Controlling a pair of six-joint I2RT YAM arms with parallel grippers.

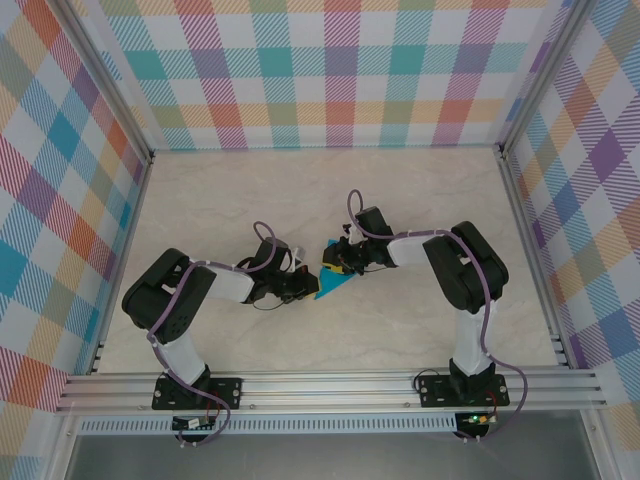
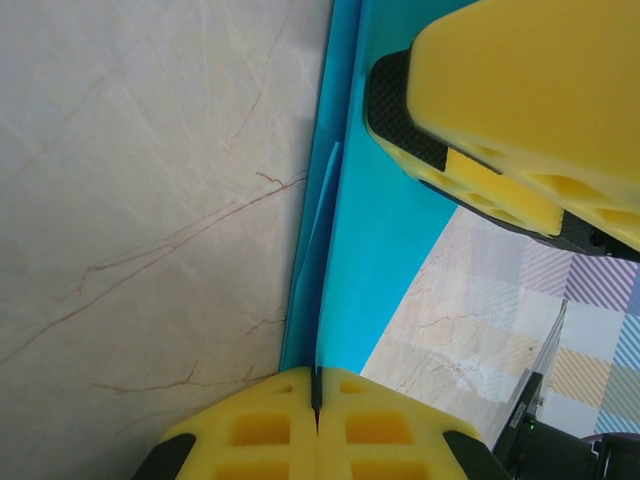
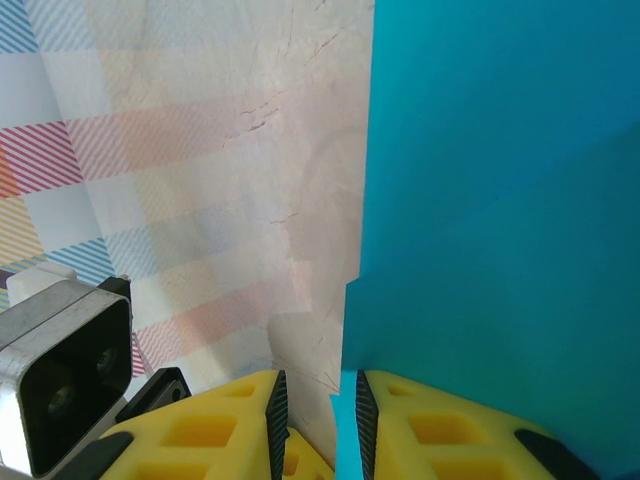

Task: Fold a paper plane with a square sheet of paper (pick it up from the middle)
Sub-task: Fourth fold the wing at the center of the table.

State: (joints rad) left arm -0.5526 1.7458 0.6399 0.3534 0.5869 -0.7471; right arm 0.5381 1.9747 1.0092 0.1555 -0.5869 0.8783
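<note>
**A:** Where's the teal paper (image 1: 334, 284) sitting?

**B:** On the marble-patterned desk (image 1: 420, 200), about mid-desk, between the two arms. From above it looks like a folded piece with slanted edges, not a flat square. It's small in that view, though, so I wouldn't swear to its exact outline.

**A:** What's the left gripper (image 1: 302, 287) doing?

**B:** It's clamped on the paper's near edge. In its wrist view the two yellow pads are pressed together, with a thin teal layer pinched in the seam between them. A raised fold runs away from the pads along the paper's left border, next to bare desk.

**A:** And the right gripper (image 1: 338, 262)?

**B:** It comes at the paper from the other side, just beside the left one. Its jaws are only narrowly apart. In its own wrist view the paper's edge stands in that gap, against the pad on the right of the picture. A strip of desk shows between the paper and the other pad.

**A:** Is it touching the sheet anywhere else?

**B:** In the left wrist view one of its yellow fingers (image 2: 500, 110) hangs over the teal surface at the upper right. I can't tell whether it's pressing down.

**A:** Anything else nearby?

**B:** A grey camera housing (image 3: 60, 385) shows at the lower left of the right wrist view, and plaid walls (image 1: 340, 70) surround the desk.
</note>
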